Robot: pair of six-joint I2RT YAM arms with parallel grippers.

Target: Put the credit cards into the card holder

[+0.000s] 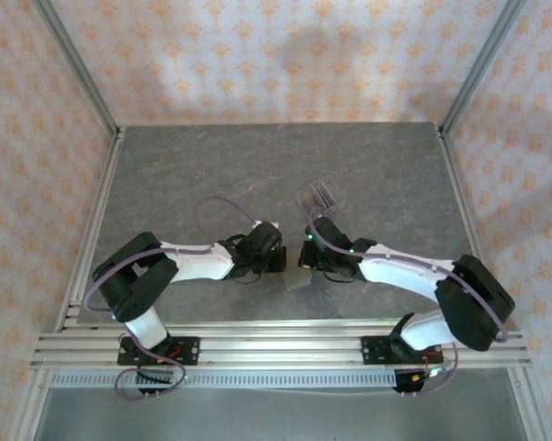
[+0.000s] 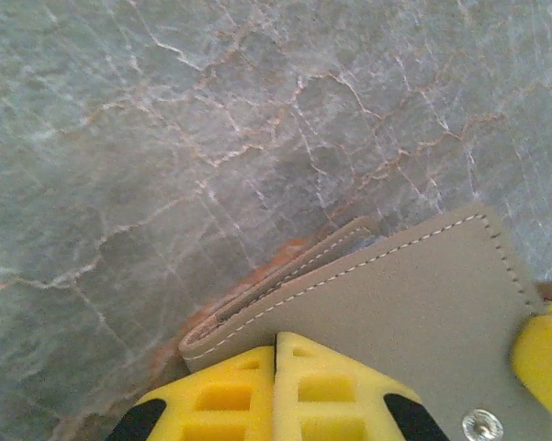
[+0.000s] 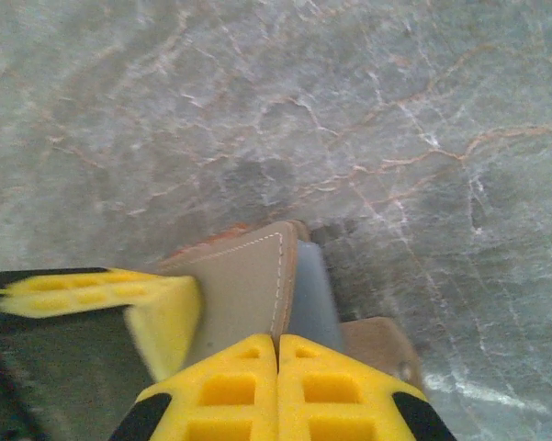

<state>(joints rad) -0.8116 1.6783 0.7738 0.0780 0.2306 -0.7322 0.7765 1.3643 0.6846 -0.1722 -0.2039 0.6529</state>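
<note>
- Item: a small, flat, olive-brown leather wallet with pale stitching (image 2: pixel 395 303). It lay on the grey marbled tabletop (image 1: pixel 211 175) close to the front edge, about midway between the two arm bases.
- Left gripper (image 2: pixel 276 347): we found its yellow fingers clenched flush together. They sat over the near edge of the wallet's flap, which spread to both sides past the tips. The pale snap stud (image 2: pixel 482 425) lay just right of them.
- Right gripper (image 3: pixel 277 344): also clenched, with its tips at the wallet's stitched edge. The tan flap was to their left and the light grey lining (image 3: pixel 312 294) to their right.
- The two grippers met just beside each other over the wallet.
- Hard to make out: we could not tell whether either pair of fingers nipped a layer of the wallet or merely rested on it. The fingers hid the wallet's near part.
- A thin reddish-orange strip (image 2: pixel 266 266) ran along the wallet's far edge. We could not tell whether it was a card or edging.
- From above, the wallet showed as a pale patch largely covered by the gripper heads.
- Edges and room: a clear slotted plastic rack (image 1: pixel 319 196) stood just beyond the right gripper, apart from the wallet.
- Open tabletop stretched beyond the rack and to both sides.
- The aluminium frame rails (image 1: pixel 285 347) bounded the table, and the front rail lay near the wallet.
</note>
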